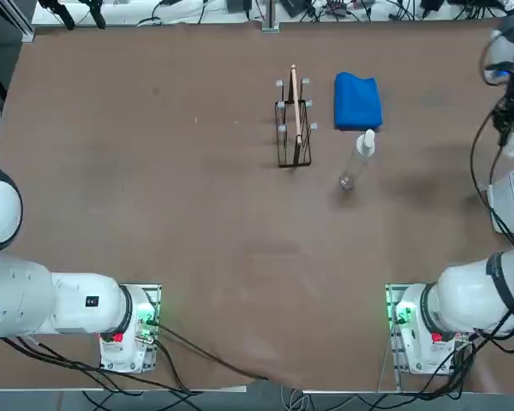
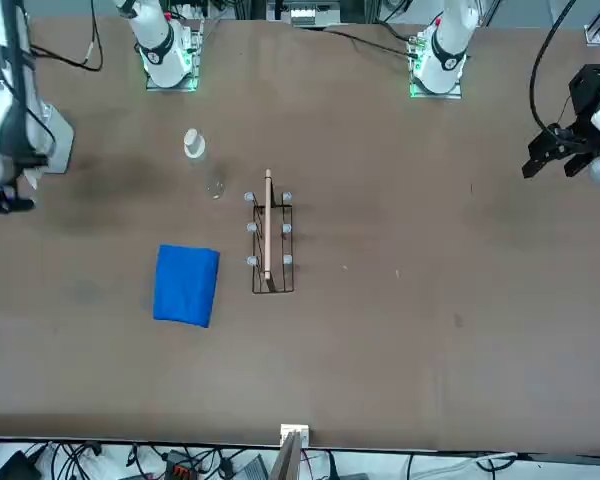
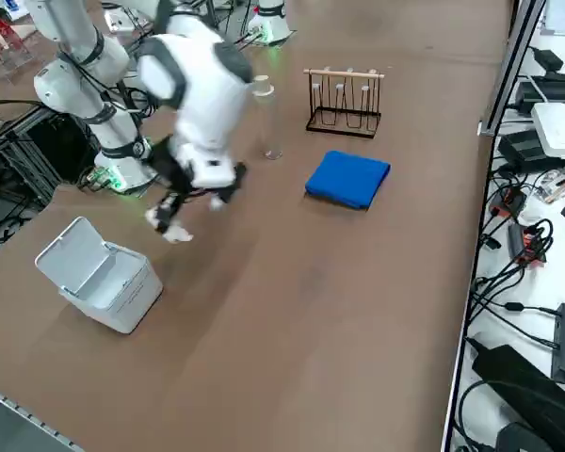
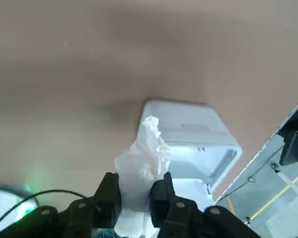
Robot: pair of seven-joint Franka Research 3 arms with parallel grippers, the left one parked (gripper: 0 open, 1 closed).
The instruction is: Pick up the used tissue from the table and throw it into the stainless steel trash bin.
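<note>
One crumpled used tissue [image 4: 141, 168] is clamped between the two fingers of the right pincer [image 4: 135, 196], which is closed tight on it. Pincer and wad hang above the brown worktop [image 3: 292, 301], near the stainless steel trash bin [image 3: 104, 278] and not yet over it. That bin stands with its lid tipped up, well apart from the blue cloth [image 3: 348, 179].

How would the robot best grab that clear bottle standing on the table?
Probably around the clear bottle's slim middle, coming in level from the side, fingers either side of its body. It stands upright, apart from the blue cloth and wire rack, so both sides are free.
</note>
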